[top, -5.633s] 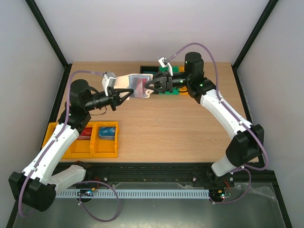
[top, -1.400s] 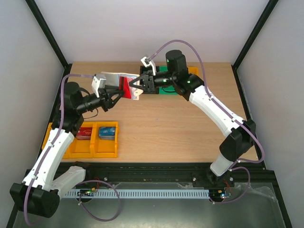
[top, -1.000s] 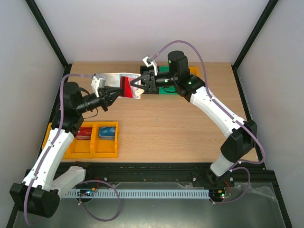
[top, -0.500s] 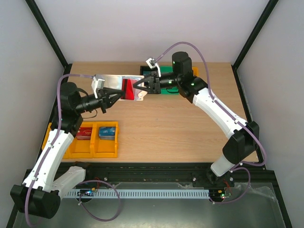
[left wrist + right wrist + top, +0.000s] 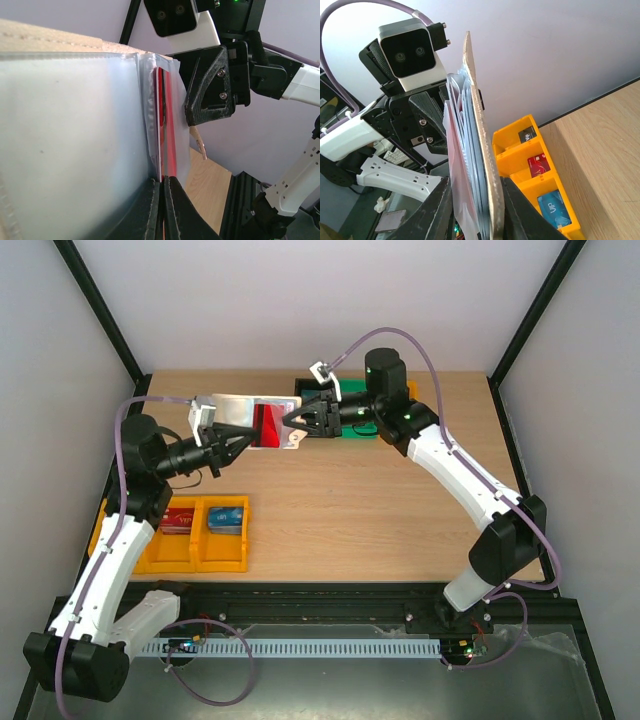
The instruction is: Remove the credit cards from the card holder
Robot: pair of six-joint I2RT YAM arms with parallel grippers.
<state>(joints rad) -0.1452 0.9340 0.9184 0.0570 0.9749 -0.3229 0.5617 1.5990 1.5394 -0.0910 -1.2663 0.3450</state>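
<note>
Tabletop (image 5: 350, 500) lies beneath the card holder (image 5: 228, 410), held in the air over its far side. Right gripper (image 5: 476, 187) straddles its cover and clear sleeves, clamped or slack I cannot tell, while the left gripper (image 5: 161, 182) is pressed together on the edge of the red card (image 5: 167, 125) inside. With slack right jaws the holder would likely follow the card or drop; the thin pinch may also slip.

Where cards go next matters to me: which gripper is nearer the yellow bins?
Left. The left gripper, pinching the red card, is beyond the yellow bins; the right gripper is farther right, across the card holder.
</note>
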